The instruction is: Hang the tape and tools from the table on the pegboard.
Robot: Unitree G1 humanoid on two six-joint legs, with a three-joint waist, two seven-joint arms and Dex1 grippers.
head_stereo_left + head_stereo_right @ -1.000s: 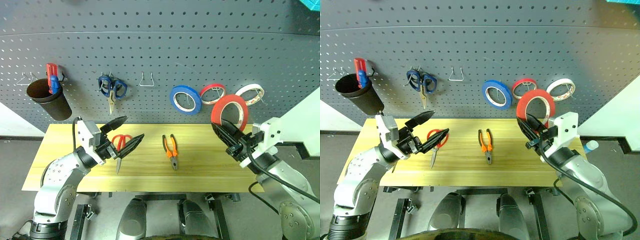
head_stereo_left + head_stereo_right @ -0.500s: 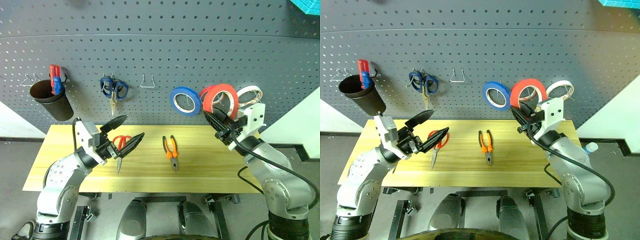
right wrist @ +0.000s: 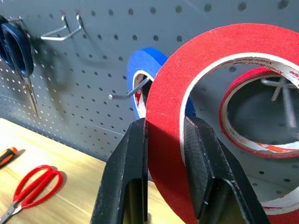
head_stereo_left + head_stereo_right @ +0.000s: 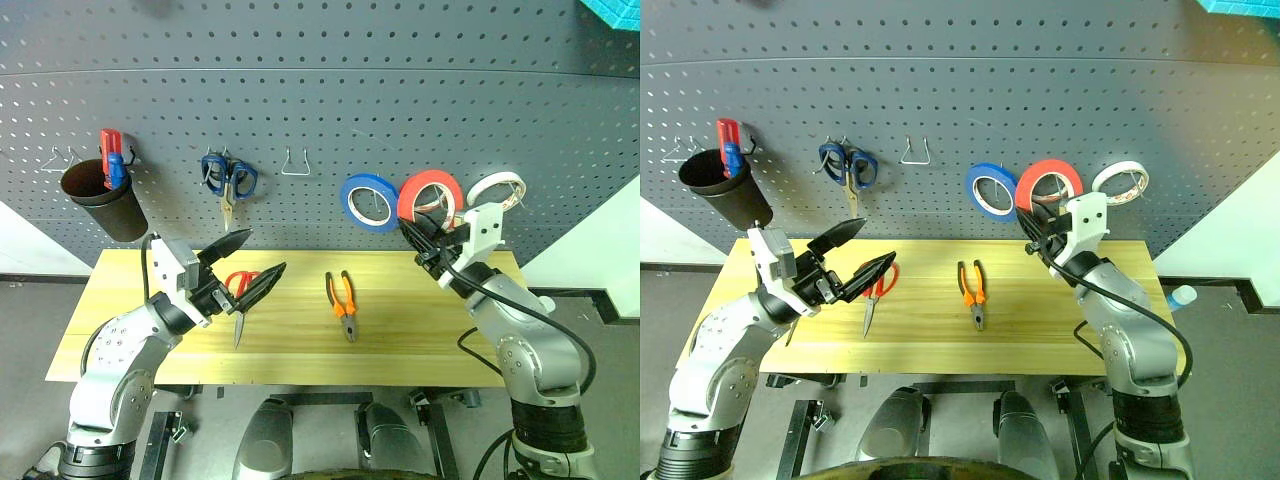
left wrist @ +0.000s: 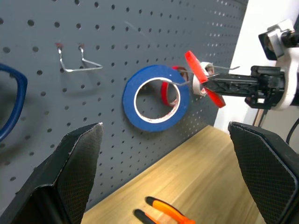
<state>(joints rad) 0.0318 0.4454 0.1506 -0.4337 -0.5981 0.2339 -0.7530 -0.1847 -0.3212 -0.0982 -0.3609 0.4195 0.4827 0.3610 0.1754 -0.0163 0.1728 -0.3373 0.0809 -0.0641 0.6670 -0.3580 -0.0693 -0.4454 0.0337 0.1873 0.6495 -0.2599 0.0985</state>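
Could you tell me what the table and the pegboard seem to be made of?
The table looks like light yellowish wood: long plank seams and grain lines, with a smooth, slightly glossy finish. The pegboard looks like dark grey painted sheet, probably metal, matte, with regular rows of punched holes; plastic cannot be ruled out.

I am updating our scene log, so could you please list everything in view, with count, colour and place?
pegboard: one, dark grey, behind the table.
table: one, light wood.
red tape: one, held up at the pegboard, in front of another red roll that hangs there.
blue roll: one, on a hook.
white roll: one, on the pegboard.
blue scissors: one pair, hanging.
empty wire hook: one, on the pegboard.
black cup: one, hanging, a red and blue tool in it.
red scissors: one pair, on the table.
pliers: one pair, orange and black, on the table.
left gripper: open, above the red scissors.
right gripper: shut on the red tape.
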